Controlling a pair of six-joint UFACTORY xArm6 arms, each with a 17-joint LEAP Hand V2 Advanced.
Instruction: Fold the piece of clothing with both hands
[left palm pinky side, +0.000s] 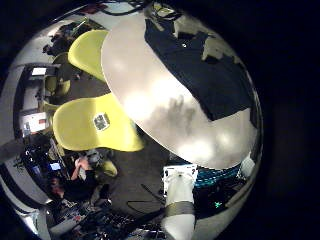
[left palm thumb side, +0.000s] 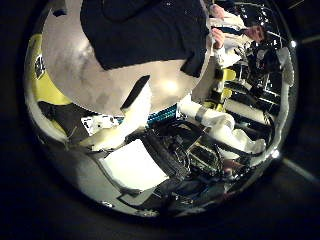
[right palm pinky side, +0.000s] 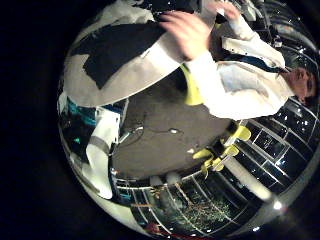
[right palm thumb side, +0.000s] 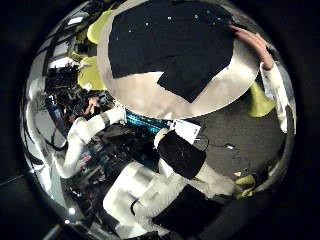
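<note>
Hands first: I could not tell from my feeds whether the left hand or the right hand had its fingers apart or curled, since neither showed them. The shirt (right palm thumb side: 170, 45) lay spread flat on the round table (right palm thumb side: 150, 98), well apart from both palms, neither clearly nearer. One sleeve reached toward the bare tabletop, which left room for folding. A person's hand (right palm thumb side: 250, 42) was near the shirt's edge, so I judged reaching in risky.

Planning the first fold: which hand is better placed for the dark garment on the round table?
Right, probably: the dark garment fills more of its palm view, though neither is near.
</note>
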